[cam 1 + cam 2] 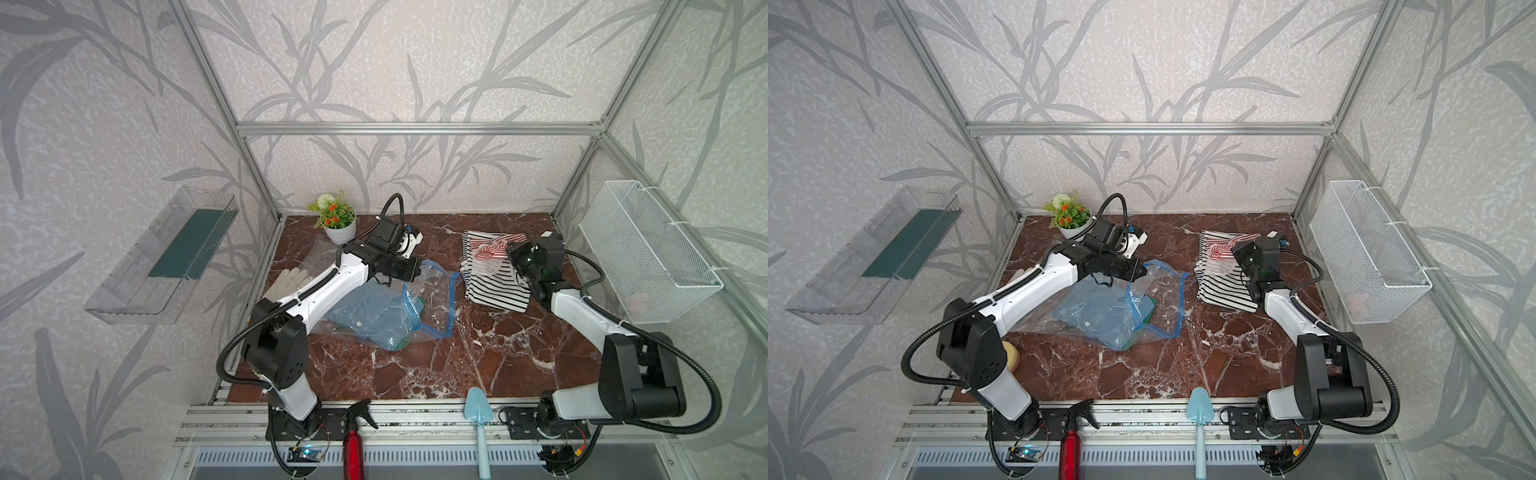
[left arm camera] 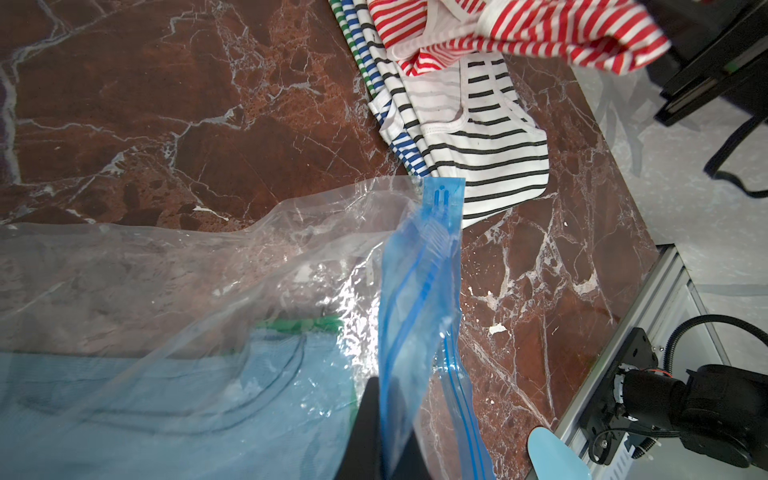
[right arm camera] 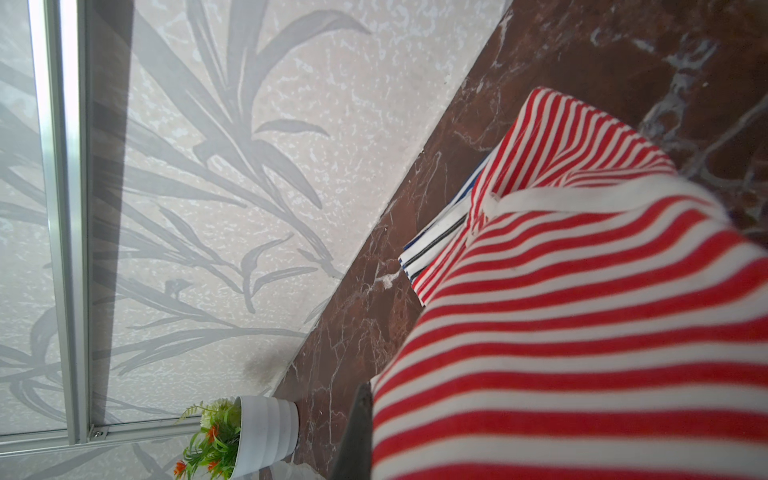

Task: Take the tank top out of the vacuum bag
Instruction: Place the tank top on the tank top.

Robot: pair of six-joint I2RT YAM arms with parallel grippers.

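The vacuum bag (image 1: 434,297) (image 1: 1160,297) (image 2: 291,249) lies crumpled mid-table, clear, with its blue zip strip (image 2: 419,270) standing up. My left gripper (image 1: 409,272) (image 1: 1140,272) (image 2: 384,395) is shut on that strip, lifting the bag's mouth. A light blue garment (image 1: 365,316) (image 2: 145,415) and a green one lie inside the bag. At the back right my right gripper (image 1: 509,249) (image 1: 1233,249) (image 3: 370,399) is shut on a red-and-white striped tank top (image 1: 492,248) (image 2: 519,33) (image 3: 582,311), outside the bag. It hangs over a pile of striped tops (image 1: 494,286) (image 2: 478,137).
A potted plant (image 1: 338,224) stands at the back, white gloves (image 1: 286,282) lie under the left arm, and a yellow sponge (image 1: 1011,353) sits by its elbow. A wire basket (image 1: 648,257) hangs right, a clear shelf (image 1: 166,257) left. A red spray bottle (image 1: 353,440) and blue trowel (image 1: 480,419) lie at the front rail.
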